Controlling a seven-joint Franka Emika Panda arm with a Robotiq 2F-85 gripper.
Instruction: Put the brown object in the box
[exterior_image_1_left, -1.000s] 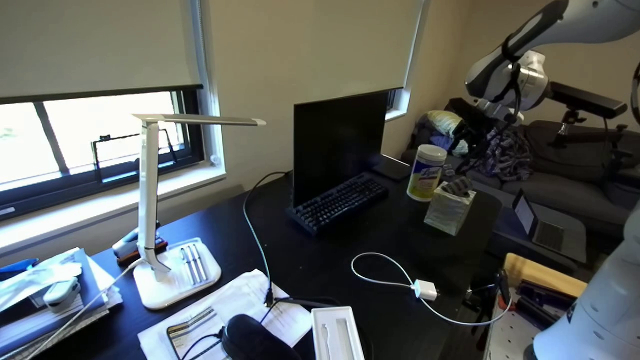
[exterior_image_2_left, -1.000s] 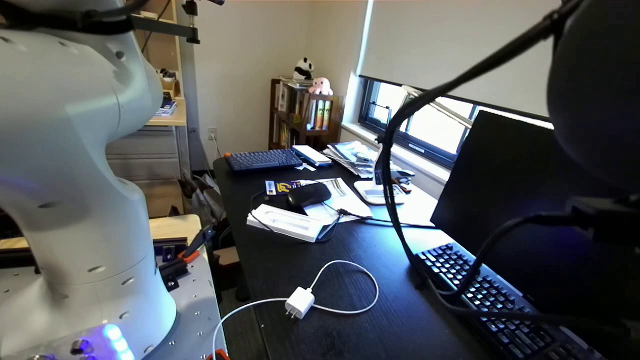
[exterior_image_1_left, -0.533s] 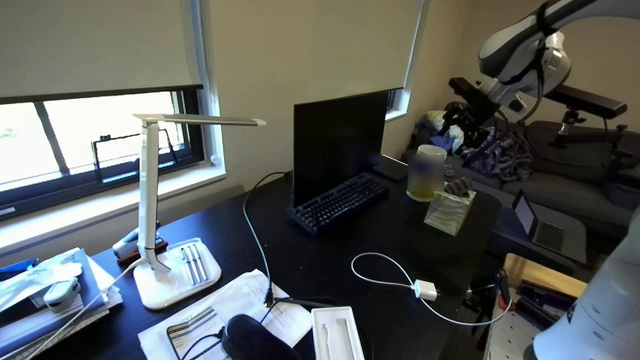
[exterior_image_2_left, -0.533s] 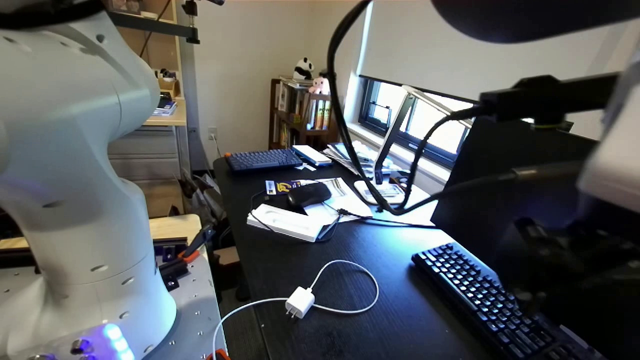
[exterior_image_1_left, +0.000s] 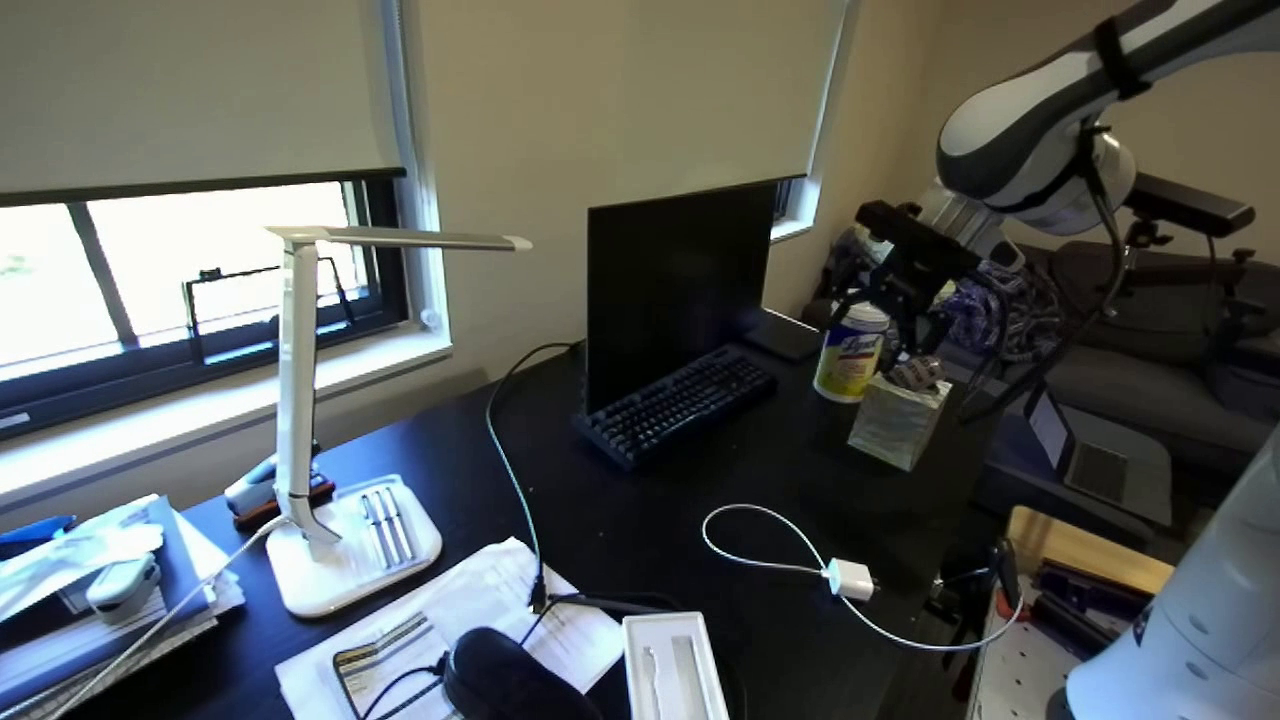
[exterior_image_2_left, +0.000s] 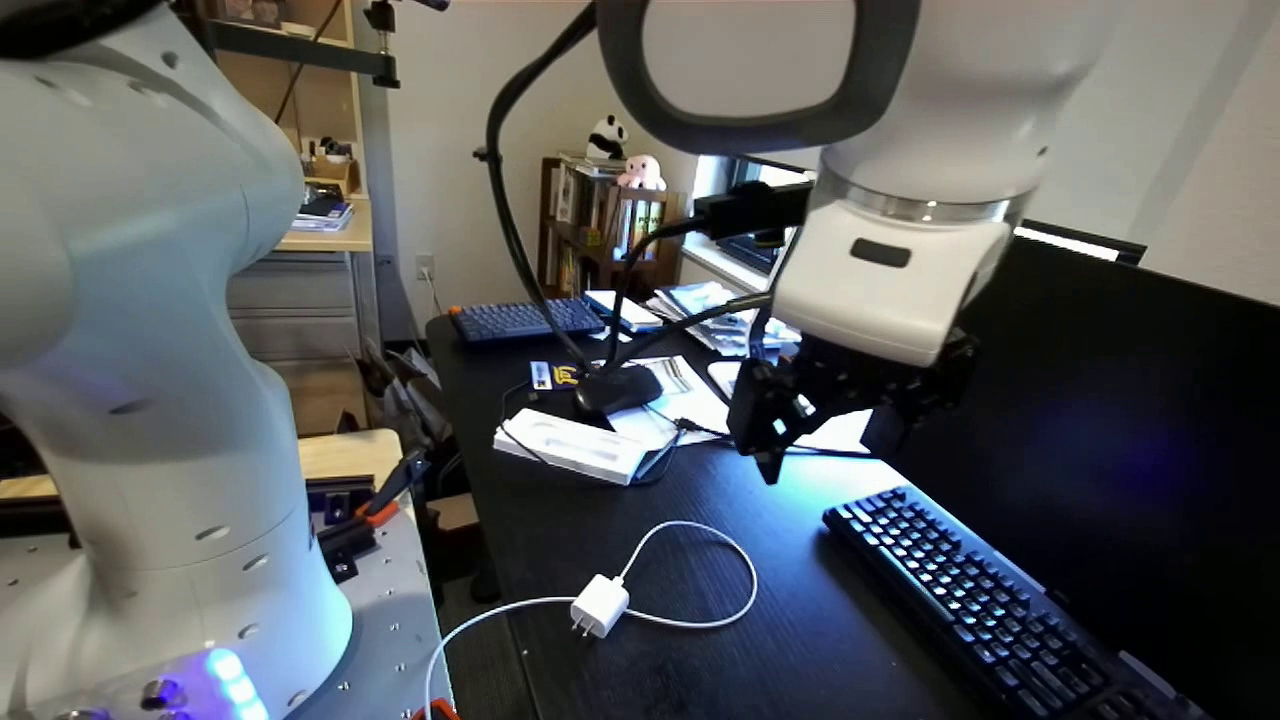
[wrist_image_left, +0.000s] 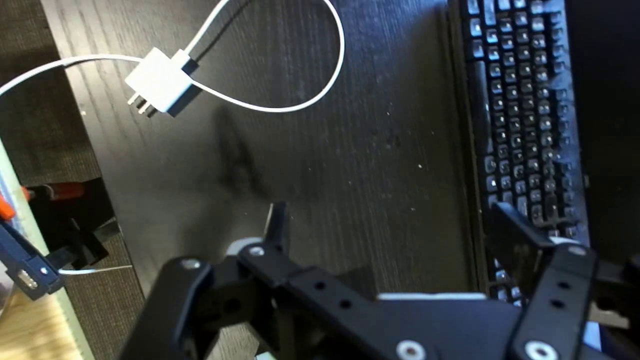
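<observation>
The pale squarish box (exterior_image_1_left: 897, 425) stands near the desk's far right end in an exterior view. A striped grey-brown object (exterior_image_1_left: 918, 373) shows at its top; I cannot tell whether it rests in the box or behind it. My gripper (exterior_image_1_left: 880, 325) is just above and beyond the box in that view, overlapping a canister. It also shows over the desk in an exterior view (exterior_image_2_left: 828, 455), pointing down. In the wrist view the gripper (wrist_image_left: 390, 210) has its fingers wide apart with only bare desk between them. I cannot make out the box or striped object in the wrist view.
A wipes canister (exterior_image_1_left: 850, 355) stands beside the box. A keyboard (exterior_image_1_left: 675, 405) lies before the black monitor (exterior_image_1_left: 685, 290). A white charger (exterior_image_1_left: 850, 579) with looped cable lies near the desk edge. A lamp (exterior_image_1_left: 295, 390), papers and a long white tray (exterior_image_1_left: 675, 665) are farther off.
In an exterior view the gripper has come down and to the left, over the canister and box. The arm has swung into view above the keyboard side. The box and desk objects have not moved.
</observation>
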